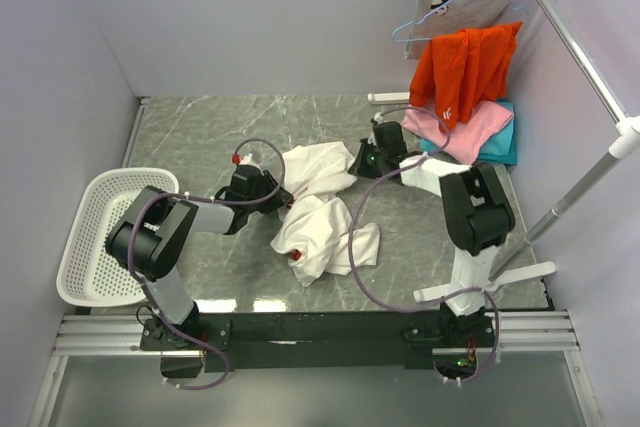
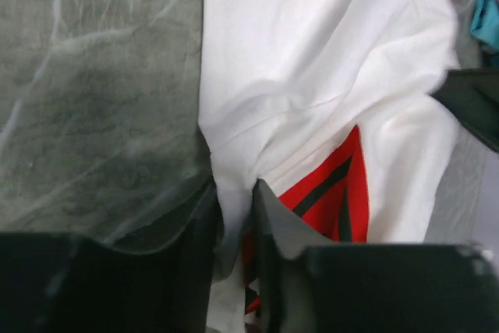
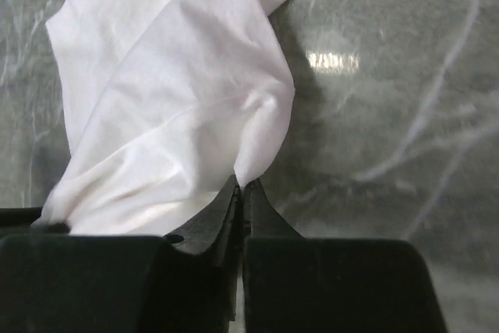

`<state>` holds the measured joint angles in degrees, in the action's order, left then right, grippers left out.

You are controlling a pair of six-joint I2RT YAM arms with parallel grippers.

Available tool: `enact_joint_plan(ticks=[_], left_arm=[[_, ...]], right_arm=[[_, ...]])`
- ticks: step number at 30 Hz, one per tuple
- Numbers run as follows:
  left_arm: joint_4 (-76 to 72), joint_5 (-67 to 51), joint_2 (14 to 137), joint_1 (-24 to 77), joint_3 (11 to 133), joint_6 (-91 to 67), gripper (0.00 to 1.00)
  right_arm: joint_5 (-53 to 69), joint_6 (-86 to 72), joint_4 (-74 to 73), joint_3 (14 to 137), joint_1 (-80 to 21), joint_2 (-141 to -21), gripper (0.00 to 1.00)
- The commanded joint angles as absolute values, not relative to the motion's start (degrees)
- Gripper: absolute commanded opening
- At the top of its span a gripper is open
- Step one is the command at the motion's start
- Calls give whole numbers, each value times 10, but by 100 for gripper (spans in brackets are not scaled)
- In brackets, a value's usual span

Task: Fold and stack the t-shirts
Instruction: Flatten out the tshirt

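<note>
- The left end effector (image 2: 234, 193) is closed on a bunched fold of the white t-shirt (image 2: 312, 60). The cloth is pinched between its two dark fingers (image 2: 277, 224) and spills out above them.
- Just beside that pinch, the red print (image 2: 347, 193) with dark lines shows on the shirt front, partly creased under the fold.
- The right end effector (image 3: 242, 186) has its jaws pressed together. The lower edge of the same white shirt runs into the tips, so it appears to nip a thin hem there.
- From above, the white shirt lies crumpled on the grey marble table (image 1: 200, 137) between the two arms. Its upper part is drawn out toward the right end effector, and its lower part is heaped toward the near edge.
- At the far right of the table, well apart from the white shirt, a pink t-shirt (image 1: 465, 129) rests on a teal t-shirt (image 1: 503, 145).
- An orange garment (image 1: 465, 69) hangs over those two from a hanger (image 1: 440, 17) on a rail.
- A white basket (image 1: 100, 237) sits at the table's left edge, beside the left arm.
</note>
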<state>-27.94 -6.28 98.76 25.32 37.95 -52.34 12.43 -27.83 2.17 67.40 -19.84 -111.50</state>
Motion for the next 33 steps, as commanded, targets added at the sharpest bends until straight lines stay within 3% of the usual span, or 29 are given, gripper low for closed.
enact_joint_plan(ticks=[1, 3, 15, 19, 25, 27, 28, 33], left_arm=[[-235, -63, 983, 258, 388, -510, 19], [-210, -53, 974, 258, 399, -504, 1], [59, 68, 746, 255, 560, -387, 1], [140, 100, 644, 248, 641, -359, 3], [198, 96, 533, 248, 678, -347, 16], [199, 79, 517, 248, 676, -343, 30], [200, 76, 507, 249, 667, -342, 32], [198, 98, 516, 248, 614, -350, 25]], right_arm=[[108, -238, 17, 649, -199, -968, 0], [78, -228, -12, 643, -198, -897, 0], [-25, -177, -159, 664, -199, -582, 0], [-11, -177, -189, 666, -200, -516, 0], [-2, -168, -219, 671, -200, -466, 0], [22, -166, -228, 672, -200, -471, 0], [25, -167, -230, 671, -200, -475, 0], [6, -171, -223, 635, -200, -479, 0]])
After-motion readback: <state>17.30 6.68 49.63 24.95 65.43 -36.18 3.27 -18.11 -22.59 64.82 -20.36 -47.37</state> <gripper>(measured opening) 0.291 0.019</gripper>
